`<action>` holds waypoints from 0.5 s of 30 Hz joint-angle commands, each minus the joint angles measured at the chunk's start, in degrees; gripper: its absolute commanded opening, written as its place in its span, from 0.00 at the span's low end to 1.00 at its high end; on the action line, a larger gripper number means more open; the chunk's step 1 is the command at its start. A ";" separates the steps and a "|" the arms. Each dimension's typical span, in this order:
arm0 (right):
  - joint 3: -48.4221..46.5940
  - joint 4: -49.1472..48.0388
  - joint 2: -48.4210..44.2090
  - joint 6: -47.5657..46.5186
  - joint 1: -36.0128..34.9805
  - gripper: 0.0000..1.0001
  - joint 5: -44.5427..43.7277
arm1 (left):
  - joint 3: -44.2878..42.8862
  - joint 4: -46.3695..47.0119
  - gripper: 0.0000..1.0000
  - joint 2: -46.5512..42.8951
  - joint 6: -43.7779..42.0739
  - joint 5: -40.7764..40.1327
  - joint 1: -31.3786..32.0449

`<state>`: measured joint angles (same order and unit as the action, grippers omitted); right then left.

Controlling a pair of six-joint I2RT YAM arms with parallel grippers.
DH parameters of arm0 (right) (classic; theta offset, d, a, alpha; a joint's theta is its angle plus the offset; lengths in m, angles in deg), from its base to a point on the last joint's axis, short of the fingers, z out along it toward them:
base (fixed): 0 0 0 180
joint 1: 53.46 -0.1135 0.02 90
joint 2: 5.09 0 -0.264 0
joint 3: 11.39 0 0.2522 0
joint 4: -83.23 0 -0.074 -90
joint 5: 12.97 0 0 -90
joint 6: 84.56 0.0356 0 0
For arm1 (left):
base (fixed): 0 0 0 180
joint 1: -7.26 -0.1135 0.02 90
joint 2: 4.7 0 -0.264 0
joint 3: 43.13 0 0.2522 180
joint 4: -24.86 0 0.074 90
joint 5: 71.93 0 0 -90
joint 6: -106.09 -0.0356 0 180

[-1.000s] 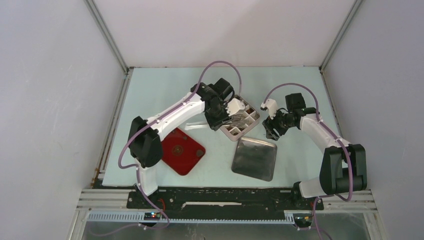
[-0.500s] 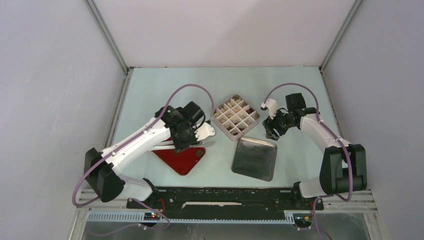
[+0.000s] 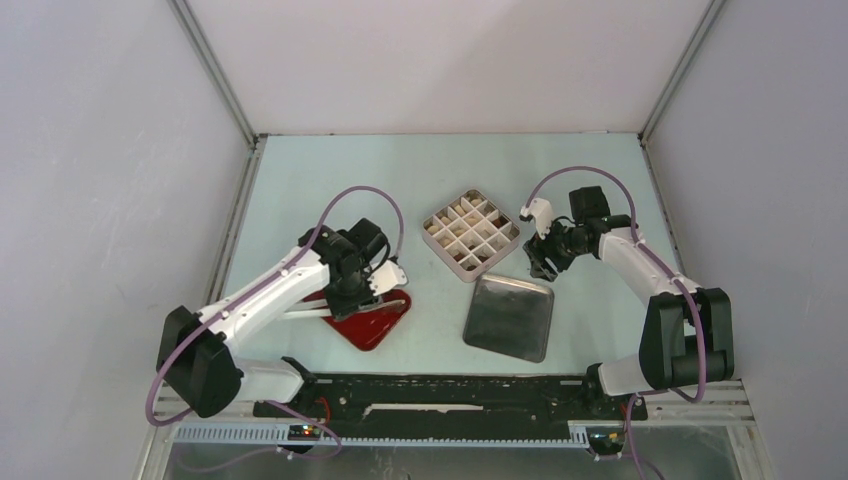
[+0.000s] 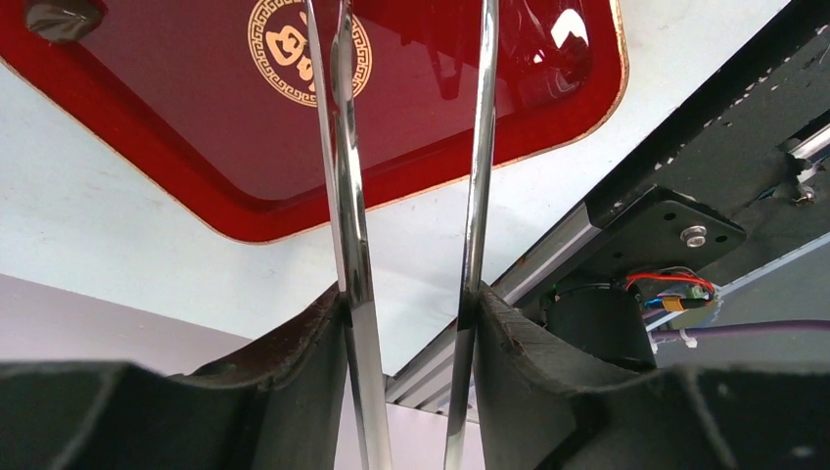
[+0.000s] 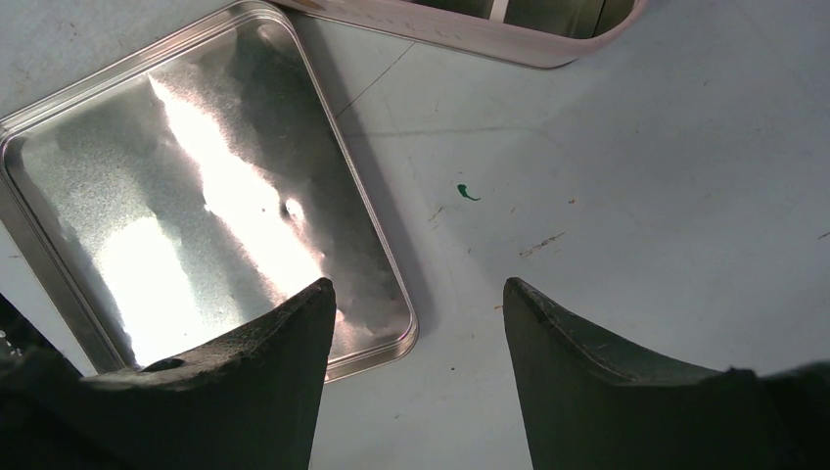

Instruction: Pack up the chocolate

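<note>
My left gripper (image 3: 368, 288) hovers over the red tray (image 3: 378, 326) and is shut on the metal tongs (image 3: 305, 314). In the left wrist view the fingers (image 4: 294, 362) squeeze the two tong arms (image 4: 345, 196), which reach over the red tray (image 4: 489, 108) with its gold emblem. One dark brown chocolate lump (image 4: 59, 16) lies on the tray at the top left, away from the tong arms. The tong tips are out of view. The gridded box (image 3: 470, 235) holds pale and brown contents too small to tell apart. My right gripper (image 3: 545, 262) (image 5: 416, 294) is open and empty over bare table.
A shiny metal lid (image 3: 510, 317) (image 5: 196, 196) lies upside down in front of the box, just left of my right gripper. The box's rim (image 5: 470, 29) shows at the top of the right wrist view. The black base rail (image 4: 685, 225) lies nearer than the tray.
My left arm has swung from over the gridded box back toward the near left, carrying the tongs to the red tray. The right arm has not moved.
</note>
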<state>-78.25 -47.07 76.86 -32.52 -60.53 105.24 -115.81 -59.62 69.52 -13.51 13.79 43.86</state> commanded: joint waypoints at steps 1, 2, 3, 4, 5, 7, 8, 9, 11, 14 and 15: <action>-1.39 0.10 -0.07 -0.37 -0.26 0.66 0.08 | 0.86 2.21 0.49 -0.26 -0.71 1.52 -0.24; -1.39 0.09 -0.12 -0.37 -0.26 0.66 0.09 | 0.86 2.23 0.49 -0.04 -0.91 1.96 -0.22; -1.39 0.10 -0.17 -0.37 -0.23 0.66 0.09 | 0.76 2.05 0.49 0.16 -1.23 2.69 -0.21; -1.39 0.09 -0.14 -0.37 -0.25 0.66 0.09 | 0.61 1.41 0.49 0.57 -1.73 3.45 -0.26; -1.39 0.09 -0.12 -0.34 -0.27 0.66 0.06 | 0.50 0.88 0.49 0.85 -2.24 3.79 -0.24; -1.39 0.09 -0.10 -0.39 -0.22 0.66 0.09 | 0.46 0.47 0.50 1.44 -2.58 3.83 -0.22; -1.39 0.10 -0.09 -0.37 -0.21 0.66 0.09 | 0.41 0.55 0.50 1.81 -2.36 3.83 -0.21; -1.35 0.09 -0.05 -0.37 -0.15 0.66 0.09 | 0.36 0.53 0.50 2.25 -2.17 3.58 -0.28; -1.39 0.09 -0.01 -0.45 -0.15 0.66 0.05 | 0.21 0.73 0.50 3.08 -1.63 3.09 -0.27; -1.39 0.09 -0.03 -0.53 -0.18 0.66 0.09 | -0.12 1.13 0.50 4.20 -1.13 2.95 -0.26; -1.39 0.14 0.11 -0.54 -0.21 0.66 0.09 | -0.25 1.27 0.50 4.61 -1.15 2.95 -0.28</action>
<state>-78.25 -47.07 76.86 -32.54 -60.53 105.22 -115.70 -58.61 73.17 -14.39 16.28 43.86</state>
